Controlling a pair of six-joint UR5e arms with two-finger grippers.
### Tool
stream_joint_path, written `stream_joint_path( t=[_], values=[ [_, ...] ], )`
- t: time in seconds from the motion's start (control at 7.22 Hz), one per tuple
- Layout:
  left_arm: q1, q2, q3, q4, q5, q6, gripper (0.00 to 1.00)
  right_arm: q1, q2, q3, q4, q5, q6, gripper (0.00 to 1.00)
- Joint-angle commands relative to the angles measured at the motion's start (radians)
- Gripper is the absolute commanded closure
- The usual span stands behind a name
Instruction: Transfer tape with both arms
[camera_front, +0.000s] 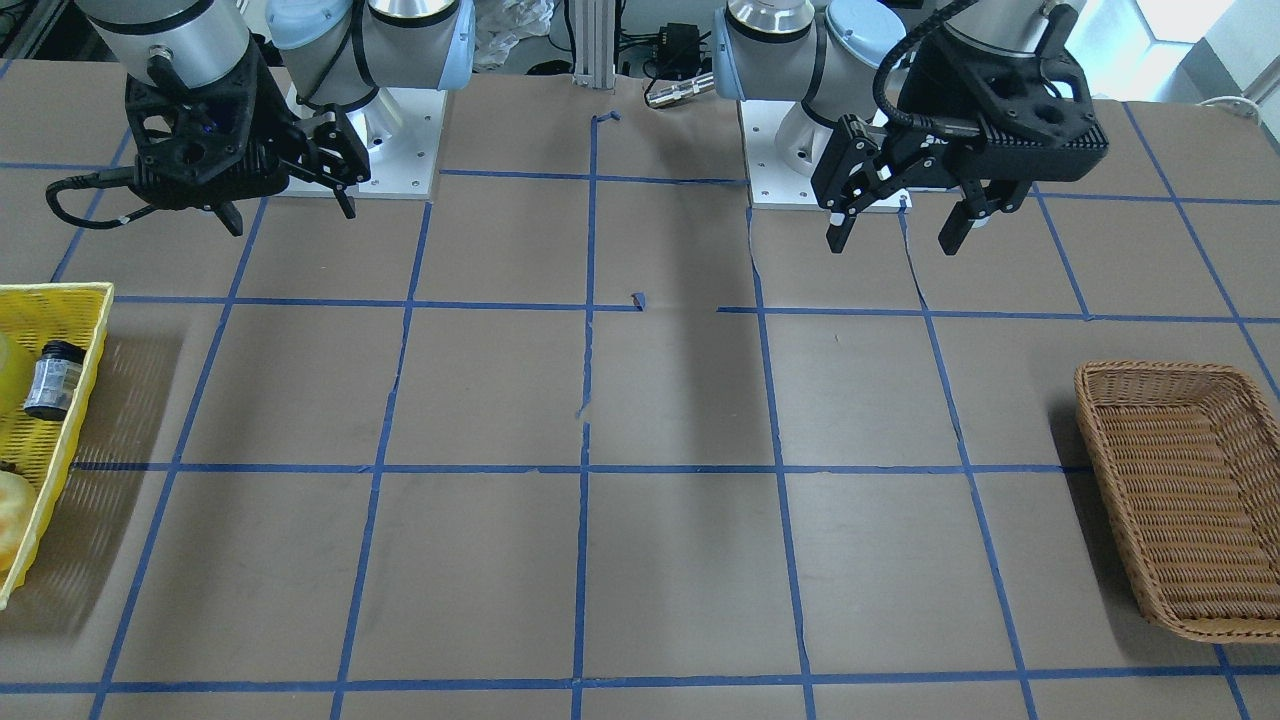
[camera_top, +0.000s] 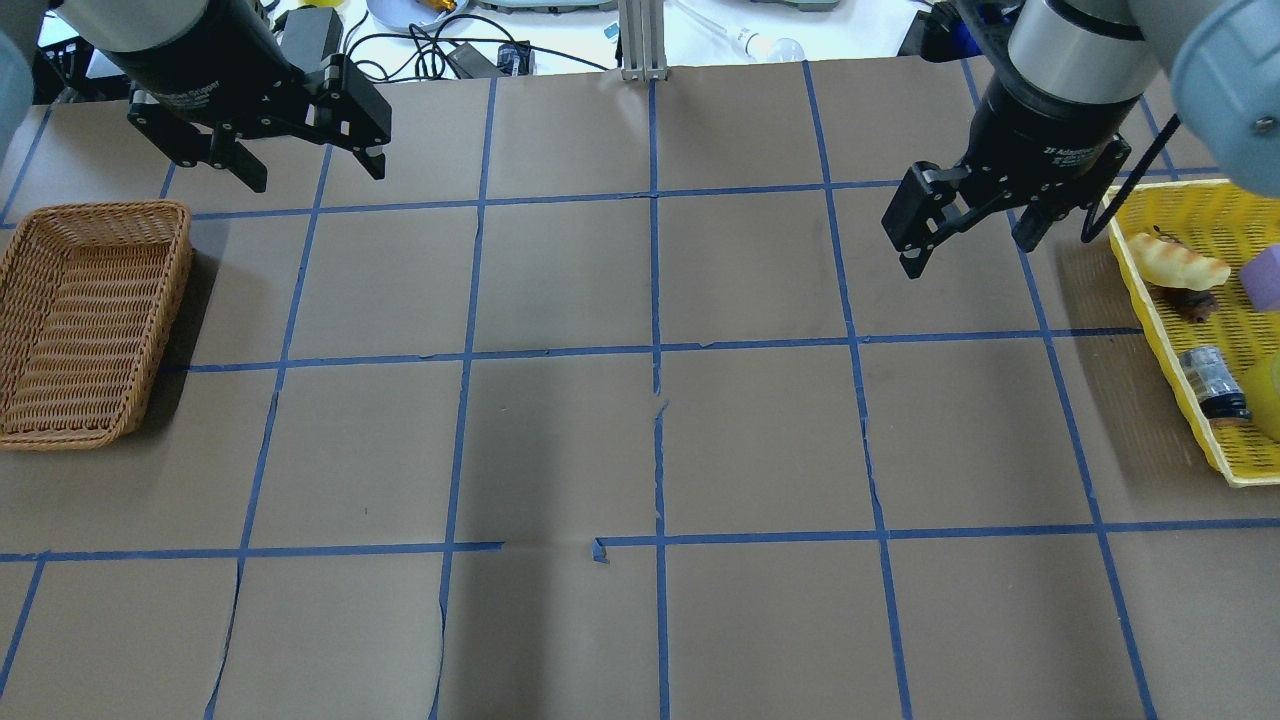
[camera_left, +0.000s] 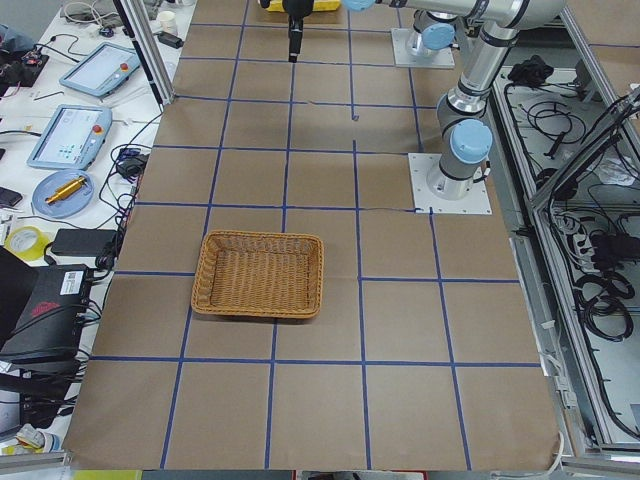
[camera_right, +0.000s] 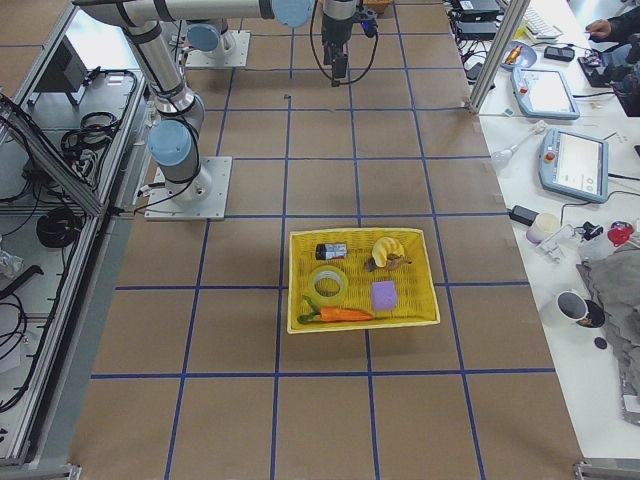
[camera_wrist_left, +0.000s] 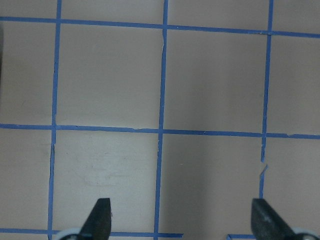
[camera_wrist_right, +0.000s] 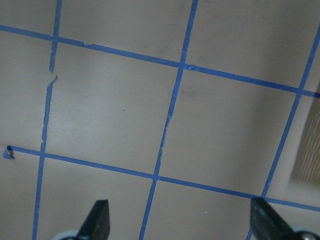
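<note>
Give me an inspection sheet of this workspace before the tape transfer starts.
Surface: table papered brown; blue grid strips torn near centre.
Job's things: tape lies in yellow basket; wicker basket, nothing seen inside.
Clutter: bottle, banana, carrot, purple block share the yellow basket.
Grippers: left gripper and right gripper raised, jaws open, empty.
Cables: black cable loops off each gripper.
Surroundings: pendants and mug on side bench.

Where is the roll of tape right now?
In the exterior right view, the tape lies in the yellow basket on the robot's right side, between the dark jar and the carrot, beside the purple block.
</note>
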Motion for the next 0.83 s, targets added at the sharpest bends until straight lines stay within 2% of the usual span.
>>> stream_joint_path(
  t=[0.0, 0.69],
  values=[
    [0.0, 0.0, 0.0, 0.0, 0.0, 0.001, 0.0, -0.001, -0.001, 0.004, -0.011, -0.004, 0.0, 0.0],
    [0.001, 0.0, 0.0, 0.0, 0.0, -0.001, 0.0, -0.002, 0.002, 0.004, 0.001, -0.014, -0.001, 0.0]
  ],
)
